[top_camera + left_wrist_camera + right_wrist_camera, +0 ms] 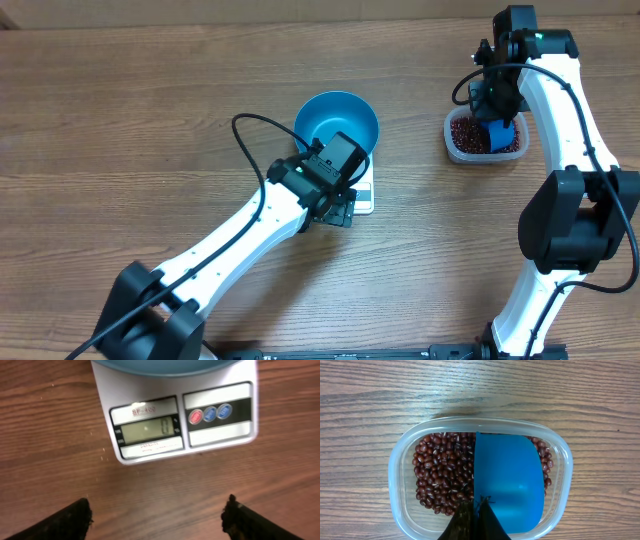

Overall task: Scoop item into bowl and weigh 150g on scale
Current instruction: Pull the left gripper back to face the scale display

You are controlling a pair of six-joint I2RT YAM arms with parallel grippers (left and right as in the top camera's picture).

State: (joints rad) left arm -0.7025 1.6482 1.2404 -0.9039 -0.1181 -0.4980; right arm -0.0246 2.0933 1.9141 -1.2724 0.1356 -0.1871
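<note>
The blue bowl (338,125) stands on the white scale (364,195). In the left wrist view the scale (180,415) shows its grey display reading 0, with the bowl's rim (170,367) at the top edge. My left gripper (340,210) hangs open just in front of the scale, and nothing is between its fingers (75,520). The red-brown beans (442,475) lie in a clear tub (400,480) at the right. My right gripper (477,505) is shut on a blue scoop (507,480) that rests over the beans (465,132). The scoop looks empty.
The clear tub (450,140) sits on the wooden table (150,110) well to the right of the scale. The left arm's black cable (250,125) loops beside the bowl. Three round buttons (210,414) sit on the scale's front.
</note>
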